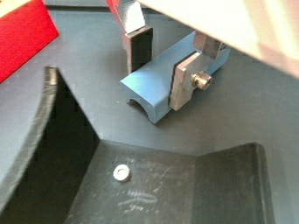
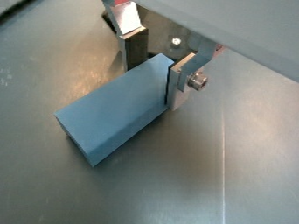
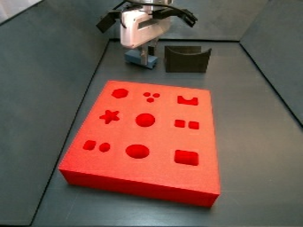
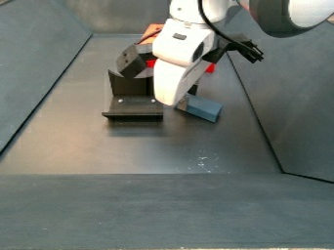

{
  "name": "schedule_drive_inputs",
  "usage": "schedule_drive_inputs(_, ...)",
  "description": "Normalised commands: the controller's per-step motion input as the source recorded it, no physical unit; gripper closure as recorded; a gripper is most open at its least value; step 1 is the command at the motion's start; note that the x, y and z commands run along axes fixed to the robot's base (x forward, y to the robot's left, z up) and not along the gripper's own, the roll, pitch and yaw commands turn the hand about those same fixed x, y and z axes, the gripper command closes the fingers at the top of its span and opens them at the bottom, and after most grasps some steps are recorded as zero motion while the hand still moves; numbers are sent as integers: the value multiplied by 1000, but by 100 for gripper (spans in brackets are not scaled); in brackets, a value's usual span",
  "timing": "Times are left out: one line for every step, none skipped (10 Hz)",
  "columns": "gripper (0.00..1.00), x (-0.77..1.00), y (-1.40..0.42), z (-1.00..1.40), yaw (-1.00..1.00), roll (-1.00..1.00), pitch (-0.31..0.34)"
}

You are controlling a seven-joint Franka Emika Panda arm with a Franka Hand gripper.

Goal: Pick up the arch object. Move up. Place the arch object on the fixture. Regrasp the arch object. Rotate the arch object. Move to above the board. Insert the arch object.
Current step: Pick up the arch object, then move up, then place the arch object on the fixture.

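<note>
The arch object (image 2: 114, 119), a small pale blue-grey oblong block, is seen lying flat on the dark floor, clasped between the fingers of the gripper (image 2: 156, 63). Its curved notch is visible in a wrist view (image 1: 149, 94). The dark fixture (image 4: 132, 88) stands just beside it, and the red board (image 3: 148, 133) lies nearby.

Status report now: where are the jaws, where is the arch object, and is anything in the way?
Gripper down at floor level, jaws astride the arch object, closure unclear. Arch object flat on floor beside the fixture. Nothing in the way.
</note>
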Motion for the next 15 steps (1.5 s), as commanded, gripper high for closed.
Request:
schedule_drive_inputs(100, 0, 0, 0, 0, 0, 0)
schedule_drive_inputs(100, 0, 0, 0, 0, 0, 0)
schedule_drive_inputs(100, 0, 0, 833, 0, 0, 0)
schedule_drive_inputs(100, -54, -68, 795, -20, -15, 30)
schedule_drive_inputs(100, -79, -69, 697, -11, -29, 50)
schedule_drive_inputs(100, -53, -43, 574, 1, -41, 44)
schedule_drive_inputs(100, -30, -19, 378, 12, -61, 40)
schedule_drive_inputs(100, -20, -11, 224, 16, -77, 36)
schedule_drive_inputs(100, 0, 0, 1000, 0, 0, 0)
schedule_drive_inputs(100, 5, -1, 1000, -2, -6, -9)
schedule_drive_inputs(100, -3, -3, 1000, 3, -15, 3)
schedule_drive_inputs(100, -9, -5, 1000, 15, -37, 11)
schedule_drive_inputs(100, -13, -7, 1000, 22, -55, 12)
schedule_drive_inputs(100, -19, -9, 1000, 25, -72, 15)
schedule_drive_inputs(100, -23, -11, 1000, 23, -90, 19)
